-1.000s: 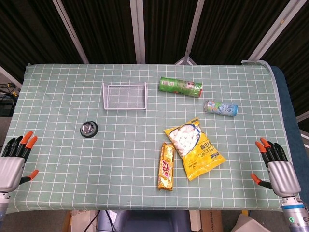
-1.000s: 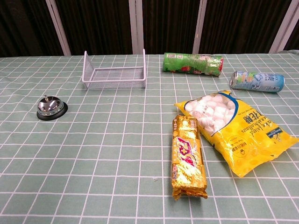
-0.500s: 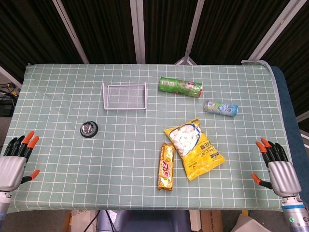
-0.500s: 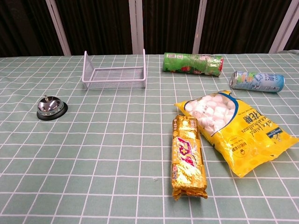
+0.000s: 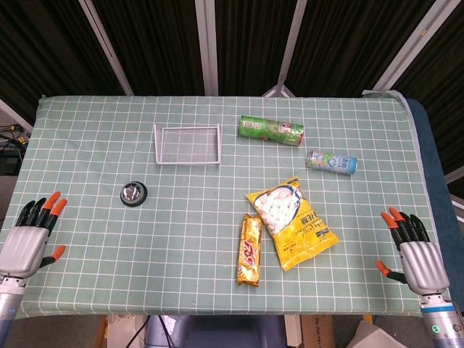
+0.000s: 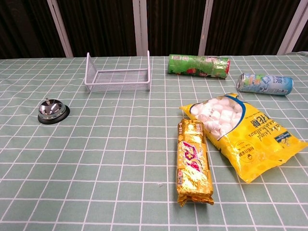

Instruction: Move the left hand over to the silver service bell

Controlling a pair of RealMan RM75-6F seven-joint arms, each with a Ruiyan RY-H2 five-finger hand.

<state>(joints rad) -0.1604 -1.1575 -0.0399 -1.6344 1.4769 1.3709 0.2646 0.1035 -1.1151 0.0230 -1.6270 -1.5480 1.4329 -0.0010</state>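
Observation:
The silver service bell (image 5: pixel 134 193) with its black base stands on the left half of the checked green table (image 5: pixel 87 152); the chest view shows the bell (image 6: pixel 52 110) at mid left. My left hand (image 5: pixel 27 241) hovers at the table's front left corner, well to the left of and nearer than the bell, fingers spread and holding nothing. At the front right corner my right hand (image 5: pixel 415 254) is likewise open and empty. Neither hand appears in the chest view.
A white wire basket (image 5: pixel 186 143) sits behind the bell. Right of centre lie a gold biscuit pack (image 5: pixel 251 251), a yellow marshmallow bag (image 5: pixel 290 222), a green tube (image 5: pixel 271 130) and a small can (image 5: pixel 331 161).
My left hand has shifted a little to the right and forward onto the table's corner. The right hand and all objects stay where they were.

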